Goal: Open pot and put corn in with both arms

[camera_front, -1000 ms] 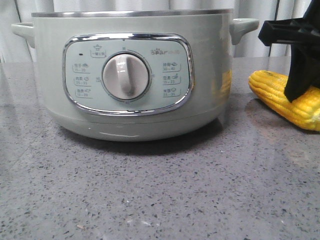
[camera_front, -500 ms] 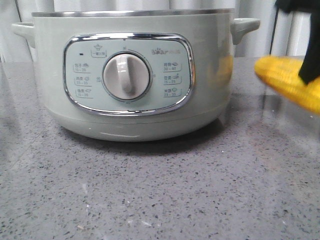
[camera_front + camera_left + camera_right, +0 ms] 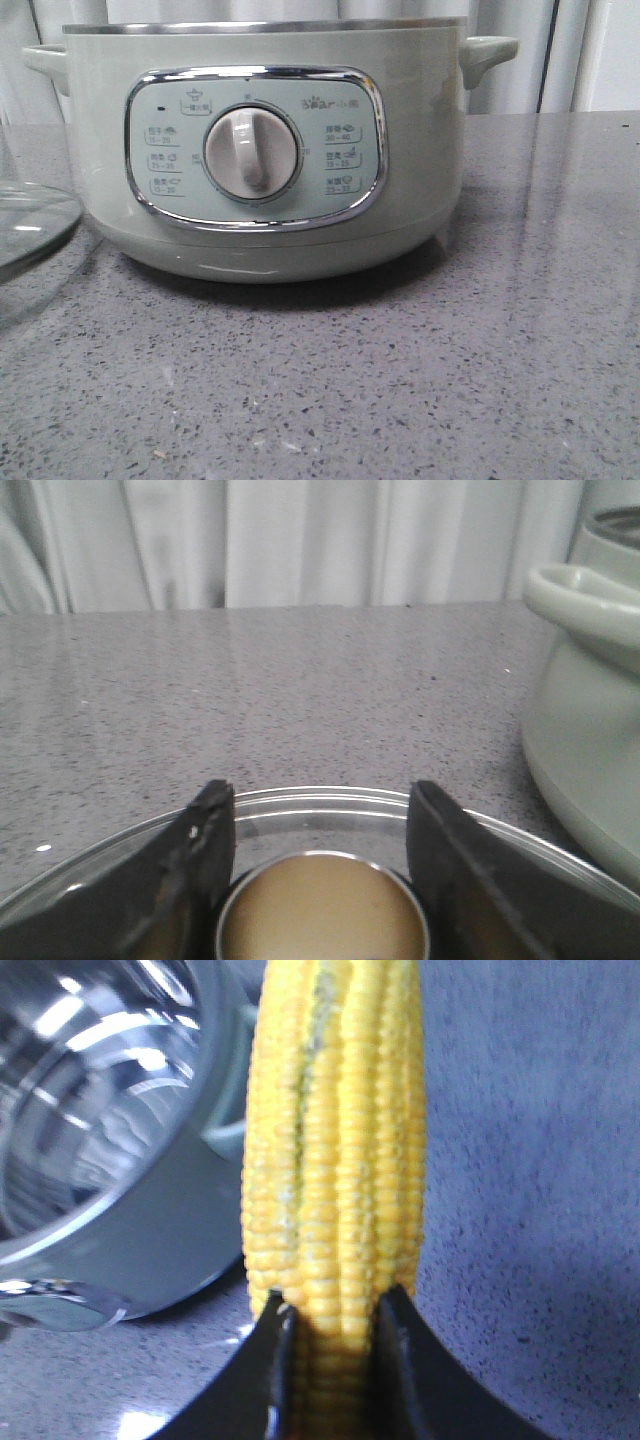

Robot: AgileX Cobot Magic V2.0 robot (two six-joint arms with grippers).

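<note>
The right gripper [image 3: 328, 1360] pinches the corn [image 3: 335, 1140] above the table [image 3: 400, 380], beside the open pot [image 3: 265, 150]. At the table's left edge, the left gripper [image 3: 320, 870] stands spread around the knob [image 3: 322, 910] of the glass lid [image 3: 30, 225], beside the pot's handle [image 3: 580, 595]. Pale curtains [image 3: 300, 540] hang behind.

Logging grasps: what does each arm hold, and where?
Right gripper: the corn, near one end. Left gripper straddles the glass lid's knob; grip uncertain.
</note>
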